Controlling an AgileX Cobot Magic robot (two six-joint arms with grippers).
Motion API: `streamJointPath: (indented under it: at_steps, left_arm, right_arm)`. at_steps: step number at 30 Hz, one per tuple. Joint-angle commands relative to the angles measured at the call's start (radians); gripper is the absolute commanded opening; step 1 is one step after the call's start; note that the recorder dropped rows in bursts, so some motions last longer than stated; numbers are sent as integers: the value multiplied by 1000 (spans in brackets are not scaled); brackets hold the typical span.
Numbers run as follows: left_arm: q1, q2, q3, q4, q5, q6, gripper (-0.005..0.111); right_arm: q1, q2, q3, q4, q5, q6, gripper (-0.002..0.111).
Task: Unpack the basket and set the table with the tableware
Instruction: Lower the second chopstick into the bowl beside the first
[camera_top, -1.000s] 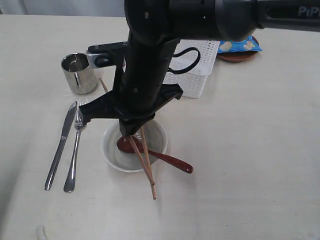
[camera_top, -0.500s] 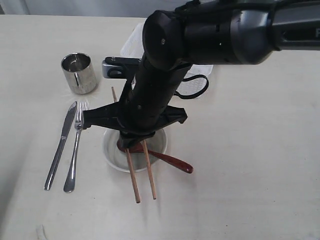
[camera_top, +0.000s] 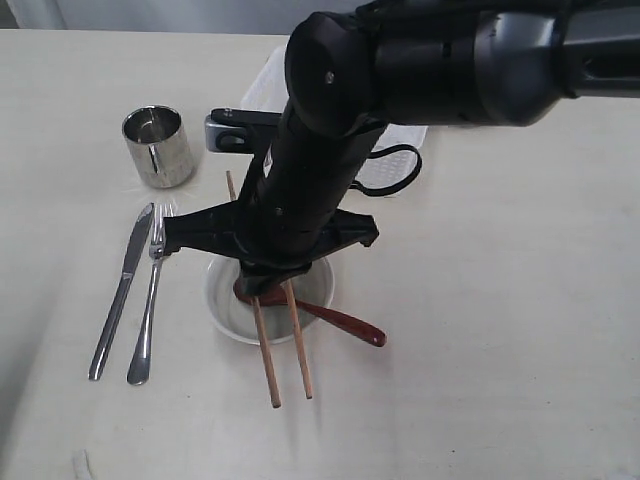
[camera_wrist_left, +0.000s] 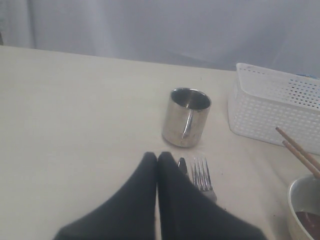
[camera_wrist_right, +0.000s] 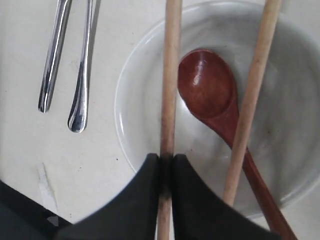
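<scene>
Two chopsticks (camera_wrist_right: 170, 75) lie parallel across the bowl (camera_wrist_right: 130, 100). The jaws of the right arm (camera_top: 320, 170) clench the one nearer the fork (camera_wrist_right: 82, 75), its length sticking out on both sides of them. Left jaws are pressed together, empty.

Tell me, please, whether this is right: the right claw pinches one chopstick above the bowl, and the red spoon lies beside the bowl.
Not quite: the right wrist view shows the red spoon lying in the bowl, not beside it. The right claw does pinch one chopstick above it.
</scene>
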Motion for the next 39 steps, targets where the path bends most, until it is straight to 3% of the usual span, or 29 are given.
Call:
streamJointPath:
  at_steps: [1, 39]
  left_arm:
    - [1, -4, 3, -1, -11, 1, 0]
    - [1, -4, 3, -1, -11, 1, 0]
  right_arm:
    - [-1, -22, 5, -55, 13, 27, -1]
    - [-3, -13, 46, -99, -83, 61, -1]
